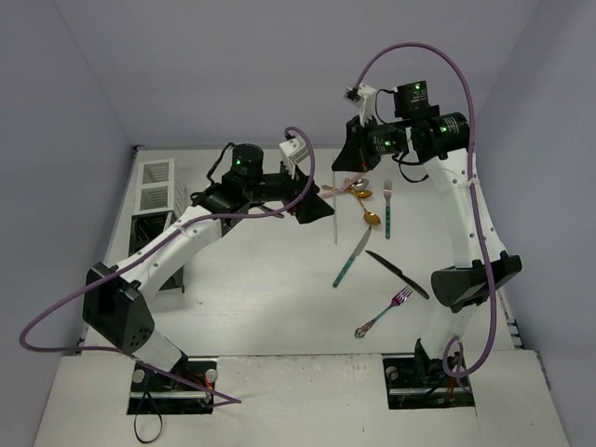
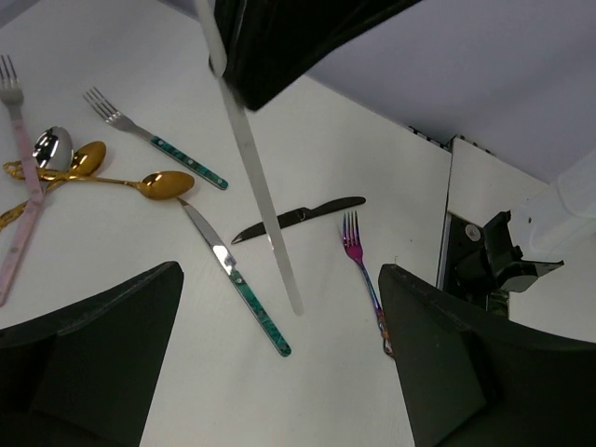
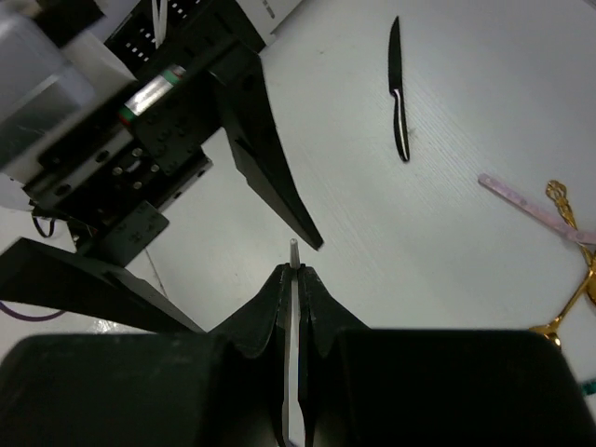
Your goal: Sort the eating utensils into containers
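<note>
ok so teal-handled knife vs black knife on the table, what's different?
Colour: the teal-handled knife has a silver blade and a teal handle; the black knife is black all over. Pose: in the top view the teal-handled knife slants up to the right, the black knife up to the left. Shared: both lie flat on the table, apart from each other, neither one gripped.

white table (image 1: 279, 312), pale lavender walls (image 1: 233, 65) behind it

The right pincer (image 3: 294, 273) pinches a thin white chopstick (image 3: 293, 251), with a black knife (image 3: 399, 102) lying on the table (image 3: 484, 84) beyond.
</note>
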Robot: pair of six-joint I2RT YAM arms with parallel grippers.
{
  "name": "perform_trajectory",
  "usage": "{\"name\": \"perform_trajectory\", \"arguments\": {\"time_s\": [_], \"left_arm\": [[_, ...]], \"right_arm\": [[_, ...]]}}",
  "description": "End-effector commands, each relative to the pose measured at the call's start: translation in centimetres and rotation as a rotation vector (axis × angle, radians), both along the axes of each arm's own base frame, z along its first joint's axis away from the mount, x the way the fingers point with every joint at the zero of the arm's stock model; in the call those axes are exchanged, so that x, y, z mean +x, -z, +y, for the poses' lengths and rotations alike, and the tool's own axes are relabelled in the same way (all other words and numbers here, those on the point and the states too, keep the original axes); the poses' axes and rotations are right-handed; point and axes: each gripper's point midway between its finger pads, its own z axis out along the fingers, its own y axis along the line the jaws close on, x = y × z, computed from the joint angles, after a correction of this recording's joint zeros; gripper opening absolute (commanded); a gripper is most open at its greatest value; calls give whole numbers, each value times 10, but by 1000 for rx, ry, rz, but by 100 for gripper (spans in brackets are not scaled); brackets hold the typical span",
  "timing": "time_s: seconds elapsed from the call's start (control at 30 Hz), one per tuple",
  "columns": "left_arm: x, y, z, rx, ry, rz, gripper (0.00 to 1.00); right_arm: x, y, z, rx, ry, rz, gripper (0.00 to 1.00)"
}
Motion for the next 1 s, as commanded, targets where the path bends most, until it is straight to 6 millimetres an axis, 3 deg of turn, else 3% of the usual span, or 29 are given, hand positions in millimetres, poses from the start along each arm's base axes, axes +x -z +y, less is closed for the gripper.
{"name": "perform_trajectory", "arguments": {"time_s": [0.0,0.13,0.23,0.3,0.4,0.47,0.5,0.6,0.67,0.7,0.73,0.8,0.93,0.97], "left_arm": [[5,-57,-11,-85,11,-165,84],[5,-60,-20,-90,25,-175,82],[9,-58,-23,-84,18,-169,71],[11,-59,-23,-82,5,-167,56],[12,-59,-21,-75,-9,-159,22],[14,-56,-19,-67,-33,-143,3],[13,-55,-17,-63,-42,-136,0],[10,-49,-7,-53,-76,-110,0],[7,-48,1,-54,-89,-98,0],[4,-50,10,-55,-105,-97,0],[1,-35,18,-27,-118,-58,0],[-2,-39,45,-17,-177,-55,0],[4,-46,116,26,-328,-69,0],[10,-52,145,35,-409,-66,0]], "right_arm": [[-15,-17,15,70,-72,-21,0],[-19,-16,18,83,-90,-6,0],[-22,-16,20,90,-100,-1,0],[-24,-17,21,94,-105,-1,0],[-26,-20,21,98,-107,-9,1],[-27,-24,21,102,-109,-24,6],[-27,-26,20,102,-110,-32,11],[-26,-42,14,105,-89,-87,67],[-24,-54,6,105,-59,-133,88],[-25,-64,0,106,-42,-165,95],[-22,-68,-8,100,-17,-183,97],[-12,-73,-38,104,64,-194,99],[0,-66,-91,101,200,-168,100],[2,-59,-100,83,229,-162,100]]}}
